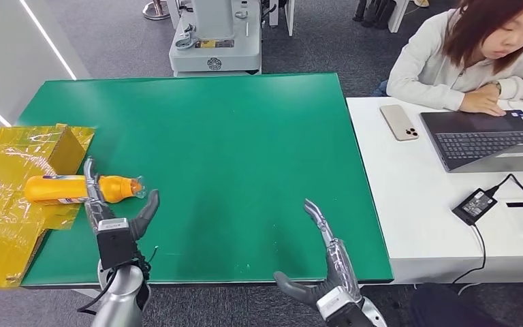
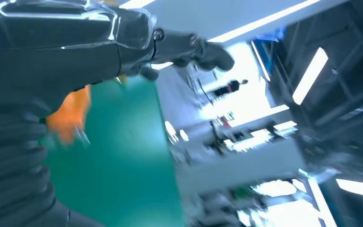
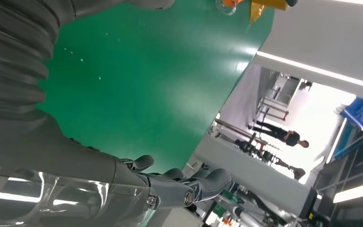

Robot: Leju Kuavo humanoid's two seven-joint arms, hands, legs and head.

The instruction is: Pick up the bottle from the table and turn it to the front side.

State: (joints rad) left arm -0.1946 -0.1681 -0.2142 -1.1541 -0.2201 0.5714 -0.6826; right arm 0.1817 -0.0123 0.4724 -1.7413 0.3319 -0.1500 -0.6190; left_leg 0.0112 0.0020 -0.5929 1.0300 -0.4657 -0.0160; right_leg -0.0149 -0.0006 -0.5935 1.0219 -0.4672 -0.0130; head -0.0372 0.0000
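Note:
An orange bottle [image 1: 75, 189] lies on its side at the left edge of the green table [image 1: 231, 150], cap toward the middle and body partly on yellow film. My left hand [image 1: 112, 218] sits just in front of it. Its fingers [image 1: 90, 178] reach up across the bottle's body and its thumb stands apart to the right, not closed on the bottle. The left wrist view shows the bottle [image 2: 68, 118] blurred beside the left hand [image 2: 179, 47]. My right hand [image 1: 327, 262] hovers open over the table's front edge, holding nothing, and the right wrist view shows its fingers [image 3: 189, 187] spread.
Crumpled yellow film and a yellow box [image 1: 20, 177] cover the table's left end. To the right is a white table [image 1: 415, 204] with a phone [image 1: 399, 122], laptop [image 1: 487, 139] and charger [image 1: 474, 205], where a person [image 1: 477, 54] sits. A grey machine base [image 1: 214, 41] stands behind.

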